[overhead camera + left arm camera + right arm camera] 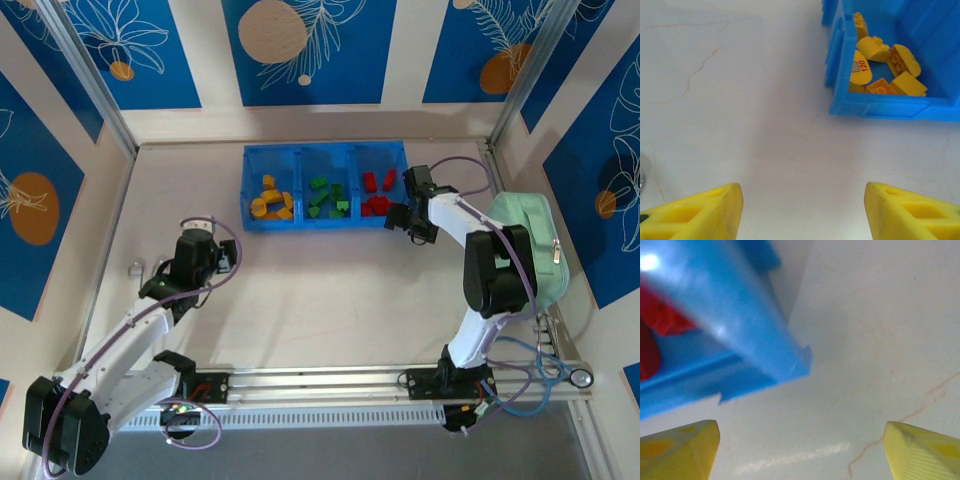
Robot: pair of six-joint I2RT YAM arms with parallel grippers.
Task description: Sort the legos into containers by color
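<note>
A translucent blue bin [300, 224] with three compartments stands at the back of the table. Yellow legos [271, 200] lie in its left compartment, green ones [327, 197] in the middle and red ones [377, 194] in the right. My left gripper [225, 253] hovers open over bare table in front of the bin's left end, with nothing between its jaws. In the left wrist view the gripper [802, 192] faces the bin's wall [875, 107] and the yellow legos [885, 65]. My right gripper [402, 217] is open and empty at the bin's front right corner. In the right wrist view this gripper [801, 427] is below that corner [740, 315], with red legos [665, 320] inside.
A mint-green zippered pouch [530, 235] lies at the right edge beside the right arm. A small metal object [135, 268] sits left of the left arm. A metal rail [330, 380] runs along the near edge.
</note>
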